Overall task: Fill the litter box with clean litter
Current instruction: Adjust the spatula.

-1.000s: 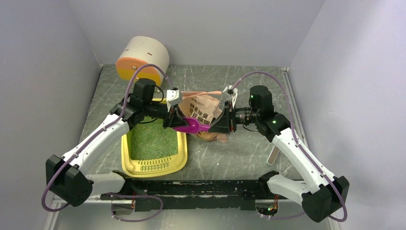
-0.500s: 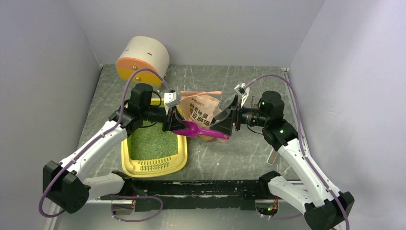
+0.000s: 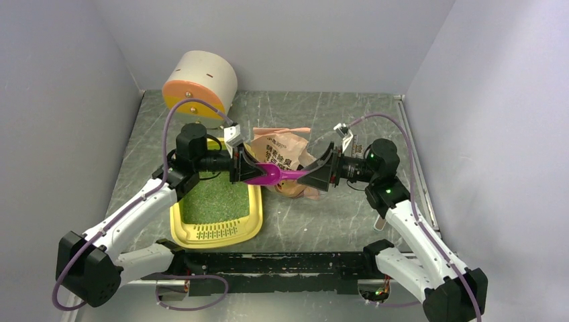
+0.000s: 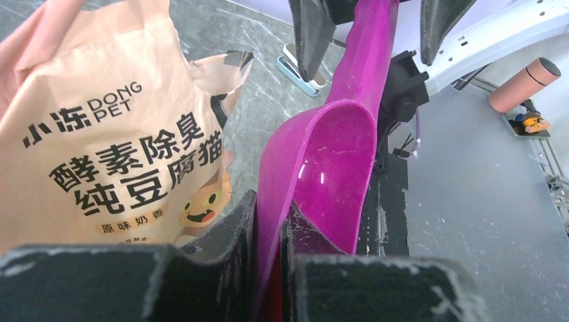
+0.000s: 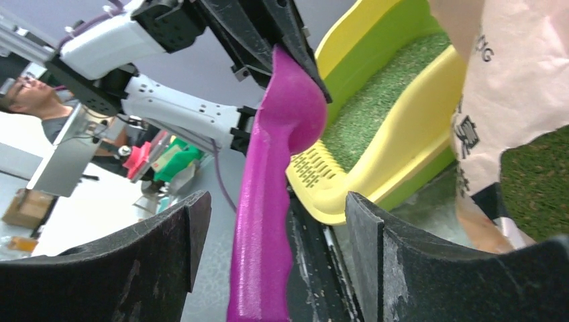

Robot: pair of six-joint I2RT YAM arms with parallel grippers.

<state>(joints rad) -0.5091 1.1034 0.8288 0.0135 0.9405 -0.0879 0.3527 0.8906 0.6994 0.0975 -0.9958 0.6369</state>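
The yellow litter box [image 3: 249,227] lies at the near left with green litter [image 3: 213,200] in it; it also shows in the right wrist view [image 5: 402,134], litter [image 5: 376,100] inside. My left gripper [image 3: 245,169] is shut on the bowl rim of the magenta scoop [image 3: 268,176], seen up close in the left wrist view [image 4: 322,168]. My right gripper [image 3: 321,174] is open, its fingers on either side of the scoop's handle [image 5: 265,228], apart from it. The pink-beige bag [image 3: 285,153] stands behind the scoop, open, with green litter [image 5: 537,181] inside.
A white cylinder with an orange end [image 3: 199,84] lies at the back left. A small pale object [image 3: 382,218] lies on the grey table near the right arm. Grey walls close in the left, back and right sides.
My right gripper has opened at the scoop's handle. My left gripper is still holding the scoop.
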